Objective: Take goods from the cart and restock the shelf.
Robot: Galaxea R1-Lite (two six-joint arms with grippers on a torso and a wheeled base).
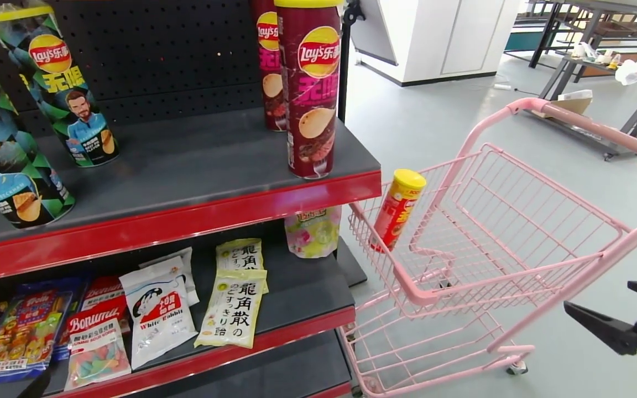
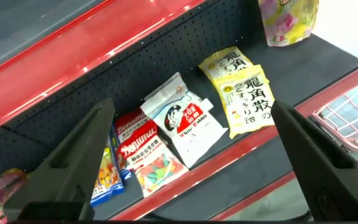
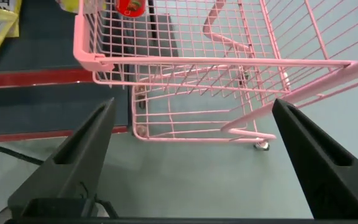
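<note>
Pink cart (image 1: 589, 126) holds yellow-lidded chip can (image 1: 396, 213), leaning in its corner nearest shelf (image 1: 197, 160); right gripper (image 1: 598, 296) beside cart, jaws apart; left gripper (image 2: 191, 106) on cart's shelf side, also apart

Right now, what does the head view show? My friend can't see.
A pink cart holds one red chip can with a yellow lid, leaning beside a store shelf. Tall chip cans stand on its upper level, candy bags lie below. The right gripper is open nearby.
</note>
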